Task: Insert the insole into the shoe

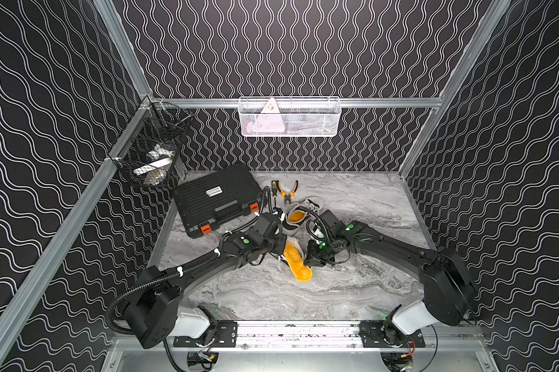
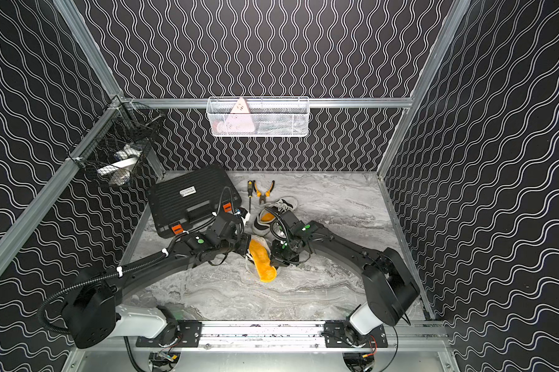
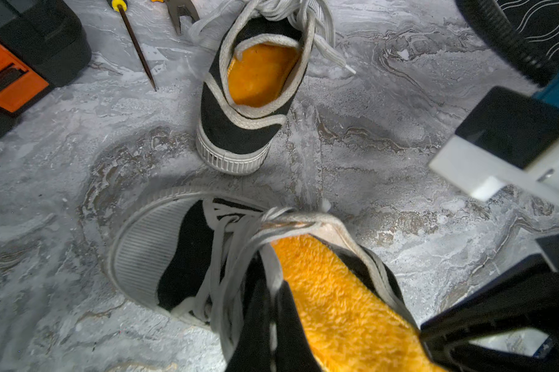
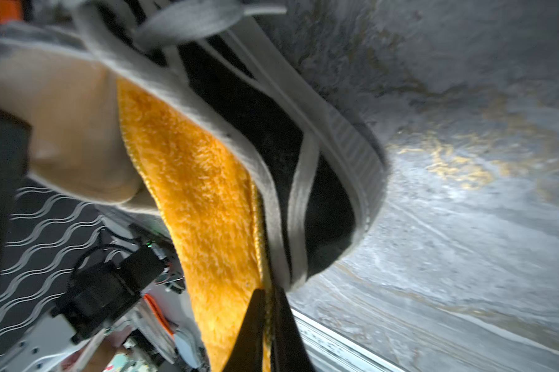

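A black-and-white sneaker, the shoe [image 3: 149, 244], lies on the marble table between my two arms; in both top views the arms cover most of it. A fuzzy orange insole [image 1: 297, 261] [image 2: 262, 261] lies along its opening, front part inside, heel end sticking out toward the table's front. My left gripper [image 3: 273, 322] [image 1: 279, 246] is shut on a white strip of the shoe at the laced edge of the opening. Across from it, my right gripper [image 4: 267, 322] [image 1: 308, 261] is shut on the insole's [image 4: 201, 193] side edge, right beside the shoe's collar [image 4: 271, 138].
A second sneaker [image 1: 299, 214] [image 3: 246, 96] with an orange insole inside stands just behind. A black tool case [image 1: 217, 199] lies at the back left, with a screwdriver [image 1: 274, 190] and pliers [image 1: 288, 190] beside it. A white basket [image 1: 289, 117] and a black basket [image 1: 152, 145] hang on the walls.
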